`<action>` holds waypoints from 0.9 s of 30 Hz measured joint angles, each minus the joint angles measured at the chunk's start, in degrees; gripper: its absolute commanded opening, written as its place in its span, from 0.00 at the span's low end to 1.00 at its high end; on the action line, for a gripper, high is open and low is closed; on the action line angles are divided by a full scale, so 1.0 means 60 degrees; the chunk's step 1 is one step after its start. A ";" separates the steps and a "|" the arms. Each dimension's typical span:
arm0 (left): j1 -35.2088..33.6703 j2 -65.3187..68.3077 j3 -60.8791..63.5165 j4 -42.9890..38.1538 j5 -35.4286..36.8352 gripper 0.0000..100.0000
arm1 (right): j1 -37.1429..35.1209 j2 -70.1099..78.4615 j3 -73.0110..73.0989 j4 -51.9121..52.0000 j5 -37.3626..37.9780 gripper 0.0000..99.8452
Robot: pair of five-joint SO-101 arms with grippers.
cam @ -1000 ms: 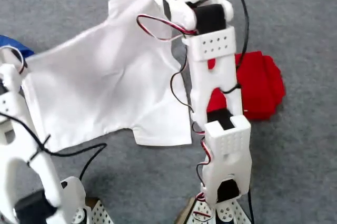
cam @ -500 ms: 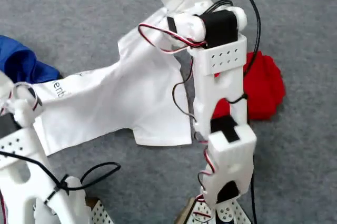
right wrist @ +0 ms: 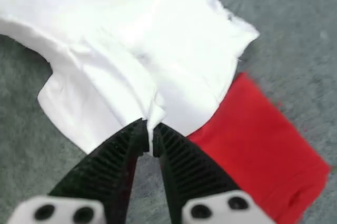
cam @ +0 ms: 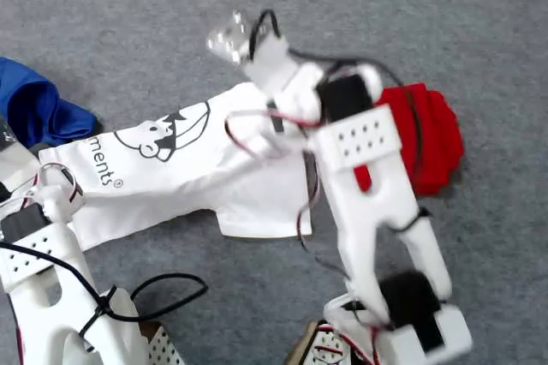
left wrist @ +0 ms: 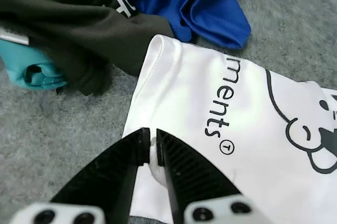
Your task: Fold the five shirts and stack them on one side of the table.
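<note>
Left wrist view: the left fingers (left wrist: 121,166) are closed on the white shirt (left wrist: 221,145) at its edge. The right fingers (right wrist: 118,161) pinch its bunched far side beside the folded red shirt (right wrist: 258,129), apparently holding both ends to fold it across the table (cam: 479,39).

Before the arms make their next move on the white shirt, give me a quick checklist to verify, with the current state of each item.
1. Hold of the left gripper on the white shirt: ok, shut on its edge.
2. Hold of the right gripper: ok, shut on a fold of the white shirt.
3. White shirt lying flat: not ok, bunched near the right gripper.
4. Gap to the red shirt: cannot tell, the white edge meets it.
5. Gap to the blue shirt and dark shirt: not ok, they lie against its corner.
</note>
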 measured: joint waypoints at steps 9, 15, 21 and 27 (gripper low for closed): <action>0.0000 0.0000 0.0952 -0.1201 0.0000 0.02 | 0.0015 -0.3267 0.5905 -0.1949 0.0264 0.00; -0.0088 0.0000 0.1172 -0.1817 0.0000 0.02 | 0.0015 -0.4278 0.7194 -0.2051 0.0542 0.00; -0.0542 0.0000 0.1172 -0.1905 0.0000 0.02 | 0.0000 -0.4513 0.7473 -0.2051 0.0601 0.00; -0.0557 0.0000 0.1172 -0.1714 0.0000 0.03 | 0.0000 -0.4527 0.8015 -0.2315 0.1099 0.06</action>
